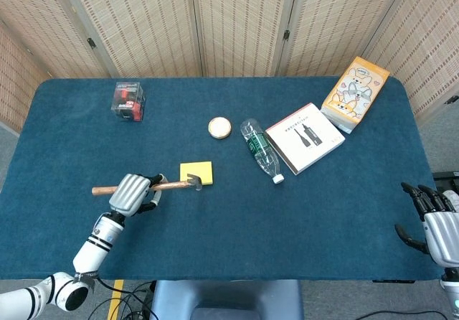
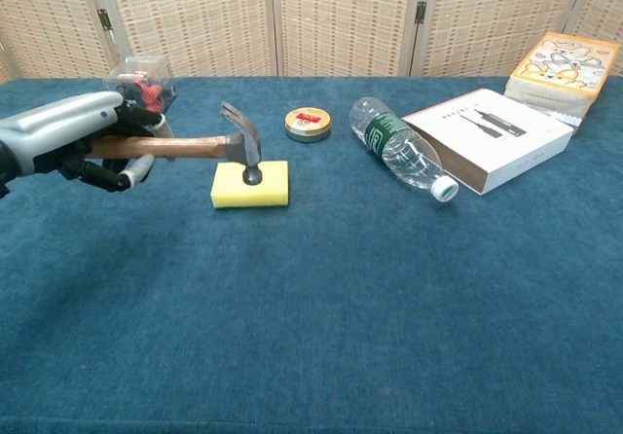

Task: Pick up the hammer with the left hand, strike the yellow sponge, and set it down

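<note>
Near the front-left part of the tabletop (image 1: 301, 234) we have our left robot hand (image 1: 131, 194) clenched around the wooden handle of the hammer (image 2: 200, 147), gripping it around the middle so the steel head reaches out to the right. The handle lies roughly level and the head hangs over the yellow sponge (image 2: 251, 183), its face raised a little above the sponge's top. We judge this to be the lift before the strike, with setting the hammer down not yet done. Toward the back-left corner stands a clear plastic box (image 1: 128, 100) holding small red and black pieces we cannot identify. Behind the sponge, near the middle of the tabletop, sits a shallow round tin (image 2: 307, 124) with its lid on, contents hidden. Just right of it a clear bottle (image 2: 399, 158) with a green label lies on its side, white cap pointing forward, apparently empty. Beside that rests a flat white box (image 2: 489, 136), and at the back-right corner a yellow carton (image 2: 564, 66) printed with cartoon figures, both closed. At the front-right edge our right robot hand (image 1: 432, 217) holds nothing, fingers spread.
</note>
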Controlling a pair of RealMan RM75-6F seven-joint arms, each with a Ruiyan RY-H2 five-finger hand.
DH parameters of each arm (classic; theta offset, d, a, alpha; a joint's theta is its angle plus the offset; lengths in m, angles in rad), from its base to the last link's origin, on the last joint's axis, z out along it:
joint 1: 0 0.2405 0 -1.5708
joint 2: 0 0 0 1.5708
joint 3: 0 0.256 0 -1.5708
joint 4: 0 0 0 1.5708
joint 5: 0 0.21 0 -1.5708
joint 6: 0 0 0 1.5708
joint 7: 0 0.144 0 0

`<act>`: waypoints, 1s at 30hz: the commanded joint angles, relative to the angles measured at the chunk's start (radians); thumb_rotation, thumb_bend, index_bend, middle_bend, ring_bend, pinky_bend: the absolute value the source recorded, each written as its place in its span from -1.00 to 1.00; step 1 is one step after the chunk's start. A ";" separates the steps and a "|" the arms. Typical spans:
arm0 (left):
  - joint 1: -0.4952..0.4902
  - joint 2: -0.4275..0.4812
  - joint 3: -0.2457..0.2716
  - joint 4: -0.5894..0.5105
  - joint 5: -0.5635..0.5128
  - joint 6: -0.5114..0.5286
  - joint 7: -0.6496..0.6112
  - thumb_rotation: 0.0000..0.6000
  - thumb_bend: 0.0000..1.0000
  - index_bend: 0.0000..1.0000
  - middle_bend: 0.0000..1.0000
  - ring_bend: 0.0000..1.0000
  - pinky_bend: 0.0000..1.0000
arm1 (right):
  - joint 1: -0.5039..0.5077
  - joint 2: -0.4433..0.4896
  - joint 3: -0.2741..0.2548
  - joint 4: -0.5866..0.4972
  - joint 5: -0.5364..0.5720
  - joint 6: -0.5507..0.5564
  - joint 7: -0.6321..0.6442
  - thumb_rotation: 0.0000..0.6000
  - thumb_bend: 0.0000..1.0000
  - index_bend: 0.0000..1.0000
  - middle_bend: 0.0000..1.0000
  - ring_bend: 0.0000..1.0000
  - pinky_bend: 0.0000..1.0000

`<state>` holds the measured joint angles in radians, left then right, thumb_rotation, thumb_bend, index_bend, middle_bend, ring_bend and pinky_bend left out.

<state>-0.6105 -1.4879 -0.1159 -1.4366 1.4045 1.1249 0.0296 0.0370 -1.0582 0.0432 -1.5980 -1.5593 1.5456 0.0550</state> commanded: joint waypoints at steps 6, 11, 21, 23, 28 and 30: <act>-0.053 -0.028 -0.019 0.079 0.069 -0.006 -0.082 1.00 0.50 0.52 0.73 0.51 0.30 | -0.010 0.003 -0.001 -0.007 0.004 0.010 -0.008 1.00 -0.61 -0.76 -0.51 -0.72 -0.61; -0.083 -0.068 -0.027 0.157 0.078 -0.025 -0.113 1.00 0.50 0.53 0.74 0.54 0.31 | -0.015 0.003 -0.001 -0.008 0.008 0.013 -0.011 1.00 -0.60 -0.76 -0.51 -0.72 -0.61; -0.114 -0.167 -0.023 0.374 0.034 -0.104 -0.155 1.00 0.50 0.54 0.75 0.55 0.31 | -0.013 0.000 0.003 -0.012 0.021 -0.001 -0.023 1.00 -0.61 -0.76 -0.50 -0.72 -0.61; -0.117 -0.188 -0.020 0.420 0.023 -0.123 -0.162 1.00 0.50 0.54 0.76 0.55 0.31 | -0.012 0.000 0.003 -0.014 0.022 -0.003 -0.026 1.00 -0.61 -0.76 -0.50 -0.72 -0.61; -0.117 -0.225 -0.004 0.473 0.035 -0.121 -0.184 1.00 0.50 0.54 0.76 0.55 0.31 | -0.012 -0.001 0.004 -0.017 0.024 -0.005 -0.031 1.00 -0.60 -0.76 -0.50 -0.72 -0.61; -0.111 -0.218 -0.012 0.459 0.042 -0.090 -0.208 1.00 0.50 0.54 0.76 0.55 0.31 | -0.013 0.001 0.005 -0.017 0.022 -0.002 -0.029 1.00 -0.61 -0.76 -0.50 -0.72 -0.61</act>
<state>-0.7253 -1.7101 -0.1246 -0.9665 1.4396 1.0118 -0.1577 0.0243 -1.0580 0.0478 -1.6149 -1.5369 1.5432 0.0258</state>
